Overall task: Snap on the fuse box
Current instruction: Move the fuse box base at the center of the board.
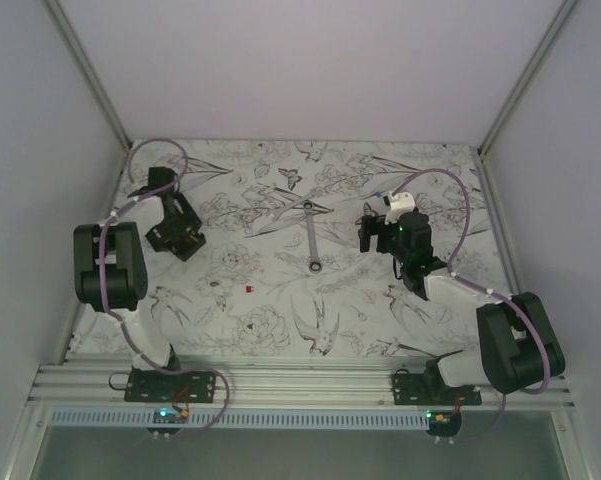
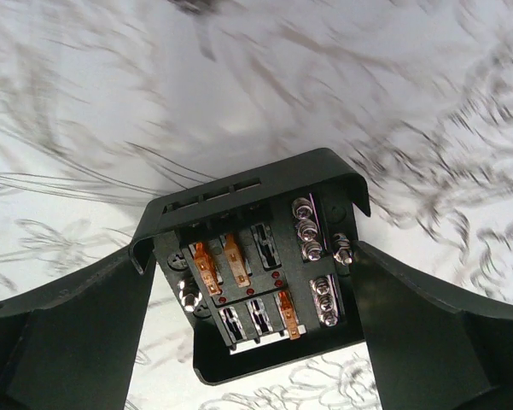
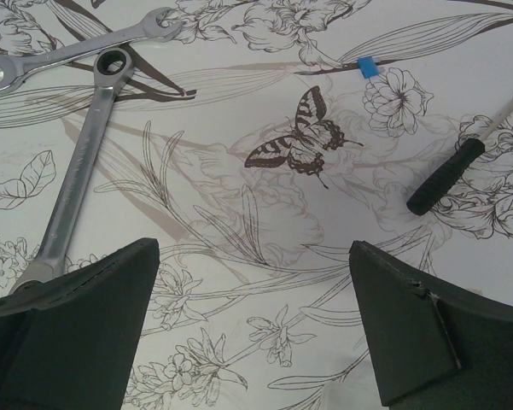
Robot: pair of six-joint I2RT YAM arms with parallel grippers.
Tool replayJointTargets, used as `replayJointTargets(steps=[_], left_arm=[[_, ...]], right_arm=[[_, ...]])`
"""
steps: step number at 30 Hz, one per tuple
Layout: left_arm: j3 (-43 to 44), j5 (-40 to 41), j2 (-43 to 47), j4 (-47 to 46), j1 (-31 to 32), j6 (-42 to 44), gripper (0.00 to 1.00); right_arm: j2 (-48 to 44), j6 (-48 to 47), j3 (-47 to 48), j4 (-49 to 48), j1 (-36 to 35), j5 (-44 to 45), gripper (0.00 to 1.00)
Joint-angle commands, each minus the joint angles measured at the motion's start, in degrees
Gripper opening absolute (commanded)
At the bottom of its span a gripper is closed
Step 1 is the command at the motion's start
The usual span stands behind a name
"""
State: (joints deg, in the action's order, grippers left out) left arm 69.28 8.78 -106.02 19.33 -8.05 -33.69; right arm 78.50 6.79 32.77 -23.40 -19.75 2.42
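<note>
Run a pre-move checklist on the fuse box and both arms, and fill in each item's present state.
1. Fuse box between the left jaws: ok.
2. Left jaws actually gripping it: cannot tell; they flank it closely.
3. Cover snapped shut: not ok; it stands open, orange fuses exposed.
4. Right jaws free to help: ok; open and empty above the table.
5. Tools out of the right jaws' gap: ok; the wrench lies to one side, the black-handled tool ahead.
6. Small red piece loose on the table identified: cannot tell.
</note>
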Motion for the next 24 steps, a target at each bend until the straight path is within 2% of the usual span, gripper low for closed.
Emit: replayJointTargets(steps=[1, 15, 24], left_arm=[[1.5, -2.3, -0.8, 5.1, 5.4, 4.3, 0.92], [6.7, -5.9, -4.8, 7.9, 26.2, 5.4, 0.92], [6.5, -4.4, -5.4, 8.3, 35.8, 3.2, 0.93]], right_arm=[[0.3, 0.8, 1.4, -0.9, -0.6, -0.9, 1.00], [1.8, 1.3, 3.0, 1.3, -0.5, -2.0, 1.00], [1.5, 1.4, 2.9, 1.4, -0.7, -1.8, 1.00]])
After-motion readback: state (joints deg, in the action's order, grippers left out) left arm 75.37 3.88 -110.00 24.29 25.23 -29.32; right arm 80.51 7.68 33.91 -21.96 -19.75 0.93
